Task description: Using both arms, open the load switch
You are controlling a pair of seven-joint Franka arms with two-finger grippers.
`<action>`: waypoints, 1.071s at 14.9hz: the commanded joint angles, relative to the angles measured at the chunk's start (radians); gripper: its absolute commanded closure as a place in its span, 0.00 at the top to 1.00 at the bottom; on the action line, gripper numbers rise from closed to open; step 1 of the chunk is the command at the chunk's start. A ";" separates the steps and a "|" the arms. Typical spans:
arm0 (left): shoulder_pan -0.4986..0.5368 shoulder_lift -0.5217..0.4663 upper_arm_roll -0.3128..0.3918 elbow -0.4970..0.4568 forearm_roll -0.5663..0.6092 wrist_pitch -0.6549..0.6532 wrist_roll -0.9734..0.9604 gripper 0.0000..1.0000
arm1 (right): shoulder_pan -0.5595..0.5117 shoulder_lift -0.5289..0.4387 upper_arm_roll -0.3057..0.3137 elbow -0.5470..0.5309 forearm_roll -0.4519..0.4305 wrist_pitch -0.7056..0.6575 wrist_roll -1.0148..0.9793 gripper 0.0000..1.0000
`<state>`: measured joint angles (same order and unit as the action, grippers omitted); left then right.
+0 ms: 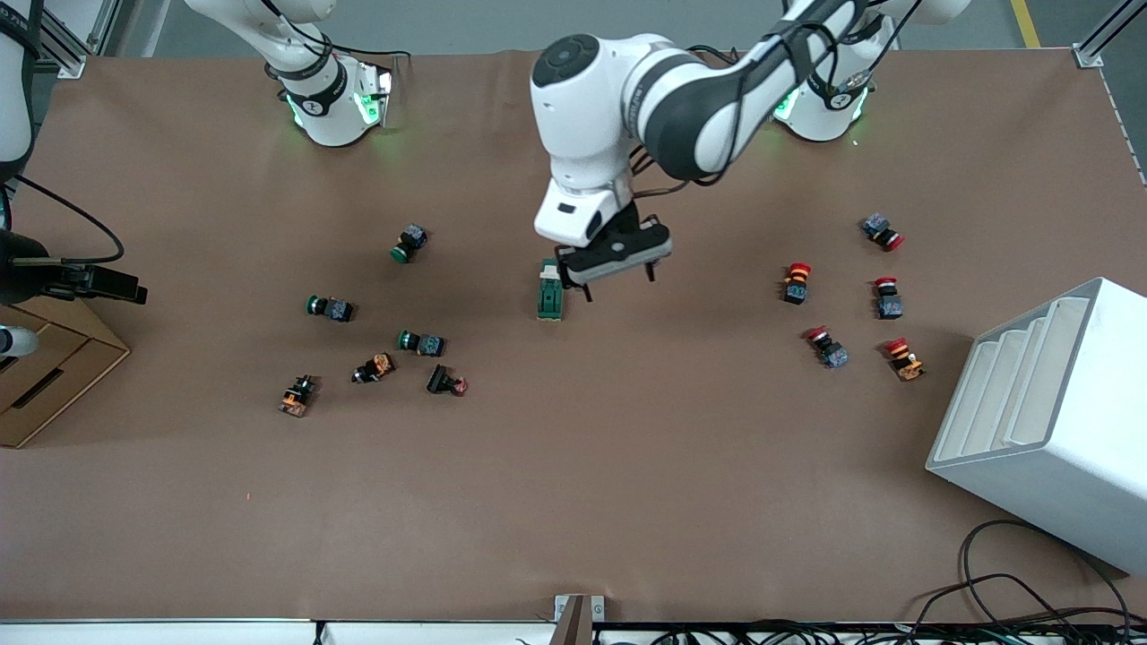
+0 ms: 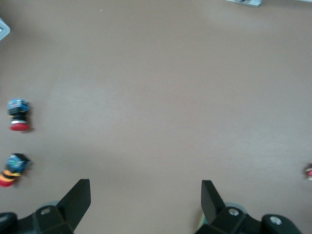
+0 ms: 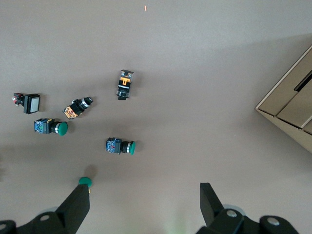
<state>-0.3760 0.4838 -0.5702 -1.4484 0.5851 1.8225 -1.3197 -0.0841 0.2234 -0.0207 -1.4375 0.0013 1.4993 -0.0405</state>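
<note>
The load switch (image 1: 549, 293), a dark-green block with a white tab at its end toward the robot bases, lies flat at the table's middle. My left gripper (image 1: 616, 276) hangs high over the table, toward the left arm's end, and is open with nothing between its fingers (image 2: 146, 187). One finger (image 1: 573, 285) only looks close to the switch's side in the front view. In the left wrist view only a pale green sliver (image 2: 201, 225) shows by one finger. My right gripper (image 3: 145, 192) is open and empty, high over the table near the right arm's base; it is at the left edge of the front view.
Green push-buttons (image 1: 409, 243) and other small parts (image 1: 374, 367) lie scattered toward the right arm's end. Red push-buttons (image 1: 793, 282) lie toward the left arm's end. A white slotted rack (image 1: 1048, 421) and a cardboard box (image 1: 45, 376) stand at the table's ends.
</note>
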 commanded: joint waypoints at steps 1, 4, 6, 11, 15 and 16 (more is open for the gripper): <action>0.069 -0.046 -0.007 0.010 -0.099 -0.075 0.117 1.00 | -0.002 -0.004 0.013 0.019 -0.023 -0.040 0.010 1.00; 0.140 -0.093 -0.003 0.006 -0.153 -0.103 0.235 1.00 | -0.003 -0.003 0.013 0.041 -0.017 -0.047 0.008 1.00; 0.166 -0.102 -0.005 0.008 -0.154 -0.129 0.270 1.00 | -0.002 -0.001 0.013 0.046 -0.017 -0.044 0.011 1.00; 0.285 -0.226 0.029 -0.004 -0.336 -0.130 0.477 1.00 | -0.002 -0.001 0.013 0.069 -0.011 -0.047 0.010 1.00; 0.353 -0.367 0.128 -0.056 -0.451 -0.134 0.641 1.00 | 0.000 -0.013 0.016 0.060 -0.014 -0.105 0.005 1.00; 0.358 -0.401 0.174 -0.069 -0.474 -0.144 0.707 1.00 | 0.000 -0.021 0.015 0.060 -0.014 -0.117 0.005 1.00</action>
<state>-0.0378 0.1764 -0.4564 -1.4502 0.1665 1.6835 -0.7125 -0.0829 0.2229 -0.0119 -1.3771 0.0010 1.4143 -0.0407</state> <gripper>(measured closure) 0.000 0.000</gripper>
